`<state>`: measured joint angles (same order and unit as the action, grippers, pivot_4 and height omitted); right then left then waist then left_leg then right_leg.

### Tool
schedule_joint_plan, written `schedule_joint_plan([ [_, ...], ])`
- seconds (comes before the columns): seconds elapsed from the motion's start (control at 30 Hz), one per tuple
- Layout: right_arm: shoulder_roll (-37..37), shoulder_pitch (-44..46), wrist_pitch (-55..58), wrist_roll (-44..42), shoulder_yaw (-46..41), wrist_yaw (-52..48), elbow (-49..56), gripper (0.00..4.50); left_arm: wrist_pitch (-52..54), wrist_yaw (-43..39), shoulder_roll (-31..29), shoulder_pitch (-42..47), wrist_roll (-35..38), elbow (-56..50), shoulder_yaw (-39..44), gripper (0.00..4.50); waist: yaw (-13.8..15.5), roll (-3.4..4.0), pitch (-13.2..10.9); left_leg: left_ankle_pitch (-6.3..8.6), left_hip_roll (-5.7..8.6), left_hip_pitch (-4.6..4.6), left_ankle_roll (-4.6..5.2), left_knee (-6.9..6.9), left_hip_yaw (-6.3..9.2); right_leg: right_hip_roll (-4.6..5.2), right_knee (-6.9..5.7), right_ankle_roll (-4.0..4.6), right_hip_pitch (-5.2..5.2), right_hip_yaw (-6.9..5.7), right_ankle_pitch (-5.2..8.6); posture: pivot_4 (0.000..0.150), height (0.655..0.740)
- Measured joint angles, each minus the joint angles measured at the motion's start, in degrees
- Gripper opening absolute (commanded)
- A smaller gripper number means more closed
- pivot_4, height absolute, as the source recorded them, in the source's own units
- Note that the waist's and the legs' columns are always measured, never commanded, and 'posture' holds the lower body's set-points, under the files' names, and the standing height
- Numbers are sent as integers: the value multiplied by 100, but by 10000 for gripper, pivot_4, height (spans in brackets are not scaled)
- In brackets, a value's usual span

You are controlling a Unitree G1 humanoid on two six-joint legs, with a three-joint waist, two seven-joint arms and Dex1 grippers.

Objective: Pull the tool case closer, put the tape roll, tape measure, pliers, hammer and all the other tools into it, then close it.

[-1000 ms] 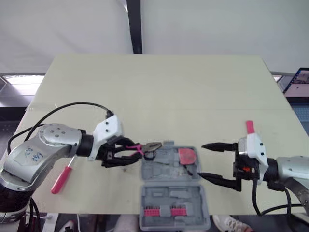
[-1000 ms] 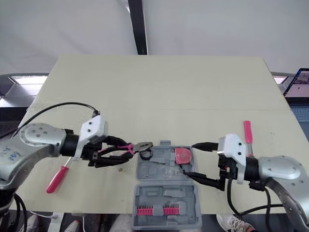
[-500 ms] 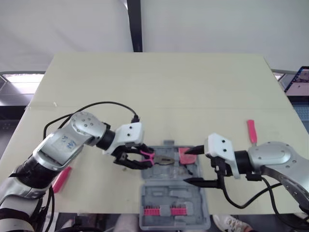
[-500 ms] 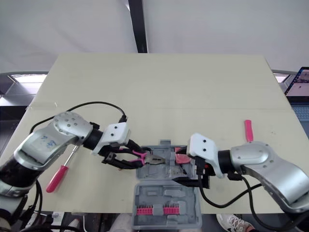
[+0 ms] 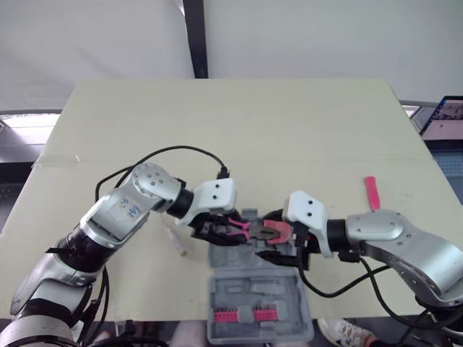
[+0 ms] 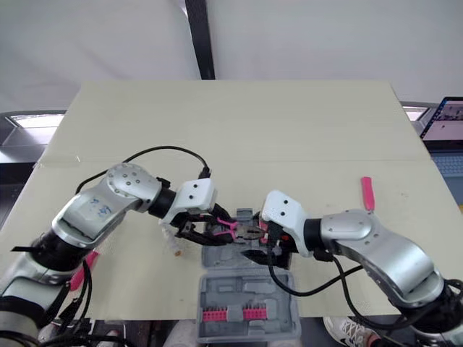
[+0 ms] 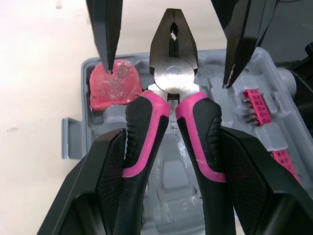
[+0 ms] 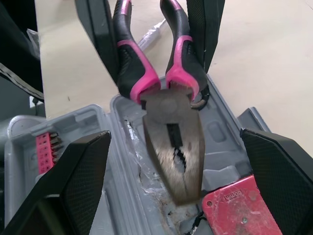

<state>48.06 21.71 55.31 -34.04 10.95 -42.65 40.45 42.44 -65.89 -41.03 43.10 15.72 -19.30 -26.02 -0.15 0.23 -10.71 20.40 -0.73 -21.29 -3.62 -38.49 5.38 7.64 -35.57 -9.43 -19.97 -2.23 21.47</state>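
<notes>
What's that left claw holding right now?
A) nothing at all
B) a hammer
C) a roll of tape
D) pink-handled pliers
D: the left claw is clamped on the pink-and-black handles of the pliers, above the open tool case.

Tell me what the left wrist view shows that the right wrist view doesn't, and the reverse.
Left wrist view: the right gripper open, its pointed fingertips either side of the pliers' head, apart from it.
Right wrist view: a pale tool lying on the table.
Both: the left gripper shut on the pliers over the open tool case, with the red tape measure and pink bits inside.
</notes>
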Motion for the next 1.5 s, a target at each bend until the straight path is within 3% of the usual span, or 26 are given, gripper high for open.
schedule_joint_plan([
  [0.83, -142, 173, 94, 63, 226, 16, -1, 45000, -167, -18, 130, -179, -244, 187, -10, 24459, -6, 0, 0, 0, 1, -2, 0, -7, -3, 2, -13, 1, -10, 0, 0, 1500, 7400],
  [0.93, -143, 174, 94, 74, 230, 16, -6, 36252, -158, -18, 158, -178, -248, 187, -10, 24459, -7, 0, 0, 0, 1, -2, 0, -8, -3, 2, -18, 1, -12, 0, 0, 1500, 7400],
  [1.1, -132, 179, 100, 90, 238, -32, -17, 10967, -143, -77, 136, -171, -270, 176, -29, 24459, -8, 0, 0, 0, 1, -3, 0, -10, -3, 2, -24, 1, -17, 0, 0, 1500, 7400],
  [1.5, -128, 177, 103, 91, 244, -50, -18, 10000, -60, -132, 161, -135, -285, 175, -33, 24459, -8, 0, 0, 0, 1, -3, 1, -14, -4, 3, -30, 1, -20, 0, 0, 1500, 7400],
])
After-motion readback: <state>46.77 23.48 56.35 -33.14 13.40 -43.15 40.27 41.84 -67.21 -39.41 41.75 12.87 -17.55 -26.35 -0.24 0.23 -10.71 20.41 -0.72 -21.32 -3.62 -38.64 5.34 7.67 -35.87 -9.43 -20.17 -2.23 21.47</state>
